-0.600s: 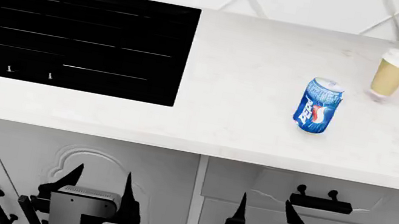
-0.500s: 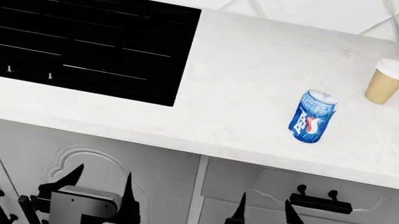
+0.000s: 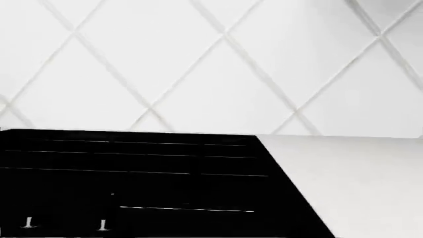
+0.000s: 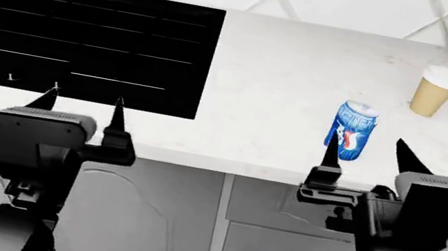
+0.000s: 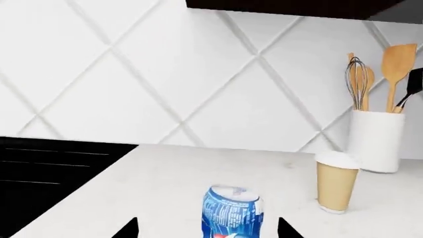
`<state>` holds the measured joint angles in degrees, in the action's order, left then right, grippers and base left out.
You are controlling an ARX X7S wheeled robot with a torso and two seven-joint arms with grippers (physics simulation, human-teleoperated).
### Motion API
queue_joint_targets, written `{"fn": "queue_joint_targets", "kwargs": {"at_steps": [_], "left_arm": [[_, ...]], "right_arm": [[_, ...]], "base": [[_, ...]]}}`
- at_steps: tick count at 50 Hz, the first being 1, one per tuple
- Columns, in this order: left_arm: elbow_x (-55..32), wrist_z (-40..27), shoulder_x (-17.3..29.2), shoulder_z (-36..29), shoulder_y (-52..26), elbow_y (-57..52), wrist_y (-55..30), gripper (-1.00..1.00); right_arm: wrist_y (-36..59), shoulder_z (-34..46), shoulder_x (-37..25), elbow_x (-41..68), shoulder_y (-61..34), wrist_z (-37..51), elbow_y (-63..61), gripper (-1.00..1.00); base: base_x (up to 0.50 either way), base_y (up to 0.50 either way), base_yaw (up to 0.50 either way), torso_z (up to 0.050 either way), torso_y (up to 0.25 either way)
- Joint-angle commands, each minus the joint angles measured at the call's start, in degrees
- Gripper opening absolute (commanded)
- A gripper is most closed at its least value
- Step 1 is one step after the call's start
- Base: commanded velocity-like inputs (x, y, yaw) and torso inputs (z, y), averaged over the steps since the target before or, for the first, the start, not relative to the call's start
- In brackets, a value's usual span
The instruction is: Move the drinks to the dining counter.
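Moved: both arms had come up from in front of the cabinet doors to the counter's front edge; can and cup stood where they had half a second before.
Right claw (image 4: 365,154): you had it spread wide, nothing held, its two finger tips (image 5: 130,229) just showing in its wrist view.
Can (image 4: 351,131): it stood upright on the marble top (image 4: 286,88), just beyond your right claw and between the lines of its fingers, not touching either one; logo faced you.
Cup (image 4: 434,91): it stood upright with its lid on, farther back than the can and off to the outer side of the right claw, well apart from it.
Left claw (image 4: 84,108): you had it parted, nothing held; its wrist camera showed no fingers.
Cooktop (image 4: 78,38): it lay straight ahead of your left claw, its front edge just past the finger tips.
Holder (image 5: 375,141): it stood behind the cup by the tiled wall (image 3: 211,64), with a whisk and spatulas in it.
Dining counter: you could not see it from any camera.
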<state>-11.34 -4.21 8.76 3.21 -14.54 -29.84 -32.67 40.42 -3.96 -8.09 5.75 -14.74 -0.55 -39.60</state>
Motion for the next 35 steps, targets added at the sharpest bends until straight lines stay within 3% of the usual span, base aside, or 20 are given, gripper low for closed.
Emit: {"fn": "queue_joint_targets", "kwargs": {"at_steps": [1, 8, 22, 35], "left_arm": [[-7.93, -0.63, 5.44, 6.70, -28.45, -2.64, -26.49, 1.00], [-9.38, -2.00, 6.29, 5.30, -35.77, -6.81, -33.37, 1.00], [-8.00, -1.92, 6.43, 3.52, -33.73, -3.12, -28.77, 1.00], [-8.86, -2.12, 7.07, 4.89, -33.72, -4.30, -29.81, 1.00]], "right_arm": [[21.51, -2.64, -6.59, 6.24, -24.85, -6.46, -3.84, 1.00], [32.70, 1.03, -7.66, 8.71, -35.86, -7.29, -7.11, 1.00], [28.95, 0.60, -7.94, 9.26, -32.71, -8.24, -5.92, 1.00], [28.37, 0.79, -8.15, 9.94, -32.65, -8.49, -6.38, 1.00]], "base": [[0.00, 0.00, 0.00, 0.000, 0.000], [0.00, -0.07, 0.00, 0.000, 0.000], [0.01, -0.48, 0.00, 0.000, 0.000], [0.35, -0.47, 0.00, 0.000, 0.000]]}}
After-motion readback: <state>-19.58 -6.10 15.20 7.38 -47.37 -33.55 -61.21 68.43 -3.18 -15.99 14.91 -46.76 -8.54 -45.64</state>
